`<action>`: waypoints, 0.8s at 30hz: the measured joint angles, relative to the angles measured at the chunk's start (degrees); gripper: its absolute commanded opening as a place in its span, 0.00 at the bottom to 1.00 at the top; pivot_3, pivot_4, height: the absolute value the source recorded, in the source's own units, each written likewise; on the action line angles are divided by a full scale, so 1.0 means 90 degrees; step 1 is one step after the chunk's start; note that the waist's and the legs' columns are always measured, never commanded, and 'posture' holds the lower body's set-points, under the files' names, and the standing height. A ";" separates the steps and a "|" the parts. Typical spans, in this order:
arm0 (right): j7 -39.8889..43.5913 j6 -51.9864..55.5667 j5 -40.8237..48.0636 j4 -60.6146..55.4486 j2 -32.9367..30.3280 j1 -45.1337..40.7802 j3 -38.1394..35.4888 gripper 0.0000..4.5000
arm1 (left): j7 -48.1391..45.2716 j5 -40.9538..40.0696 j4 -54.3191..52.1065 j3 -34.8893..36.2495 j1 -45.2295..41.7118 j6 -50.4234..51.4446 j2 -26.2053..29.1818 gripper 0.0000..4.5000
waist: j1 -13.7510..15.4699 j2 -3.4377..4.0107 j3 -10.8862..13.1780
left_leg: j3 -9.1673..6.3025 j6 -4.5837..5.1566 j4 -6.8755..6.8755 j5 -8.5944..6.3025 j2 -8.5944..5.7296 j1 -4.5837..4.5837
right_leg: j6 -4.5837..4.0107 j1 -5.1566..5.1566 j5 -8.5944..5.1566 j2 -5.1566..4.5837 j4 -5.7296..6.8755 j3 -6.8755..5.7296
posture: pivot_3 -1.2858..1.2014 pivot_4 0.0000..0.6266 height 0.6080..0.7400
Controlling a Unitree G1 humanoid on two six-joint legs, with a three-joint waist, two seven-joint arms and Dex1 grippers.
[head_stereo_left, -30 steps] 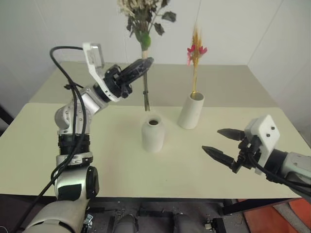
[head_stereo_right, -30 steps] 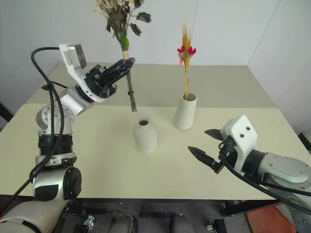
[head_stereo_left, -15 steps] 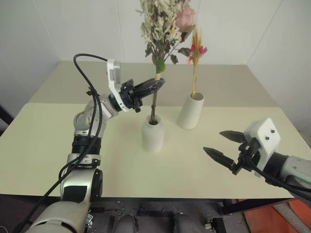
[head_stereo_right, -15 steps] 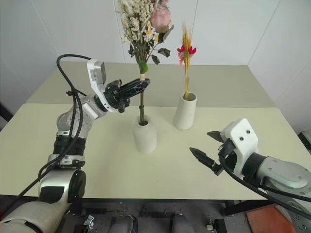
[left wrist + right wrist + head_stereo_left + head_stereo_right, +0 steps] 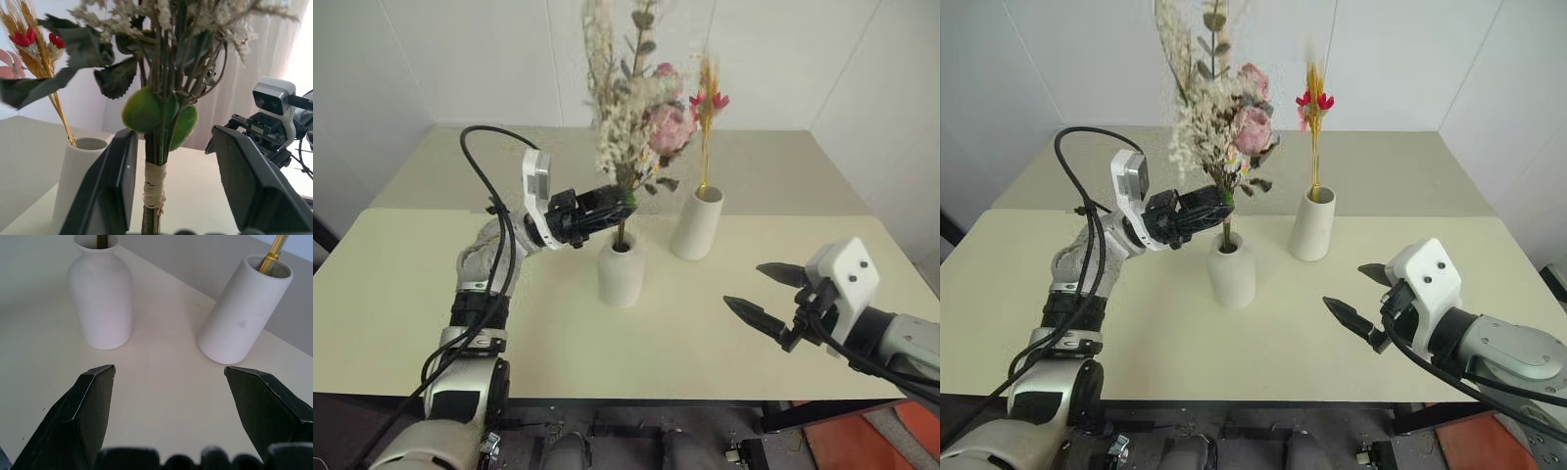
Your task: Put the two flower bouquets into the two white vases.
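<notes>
Two bouquets, both now standing in vases on the pale cream table (image 5: 431, 294). Left gripper (image 5: 619, 204): black fingers parted to either side of the tied brown stems, no longer clamping, so the withdrawal should run sideways, away from the upright stems. Bushy bouquet of cream, green and pink sprigs (image 5: 636, 127): upright, stems down in the shorter bottle-shaped matte white vase (image 5: 620, 269). Thin yellow-orange wheat-like bunch with small red flowers (image 5: 707, 108): upright in the taller white cylinder vase (image 5: 696, 224), just beside. Right gripper (image 5: 766, 295): spread wide, empty, well apart.
</notes>
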 measured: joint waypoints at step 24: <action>0.1964 -0.0638 -0.0614 0.1228 -0.0920 0.0973 -0.1516 0.95 | 0.0480 0.0279 -0.2383 0.1183 0.2386 0.0531 0.3325 0.83 | 0.0016 0.0000 -0.0001 | 0.0012 0.0001 -0.0004 -0.0002 0.0010 0.0011 | 0.0004 0.0001 -0.0012 0.0000 -0.0001 0.0002 | 0.52 0.24 1.00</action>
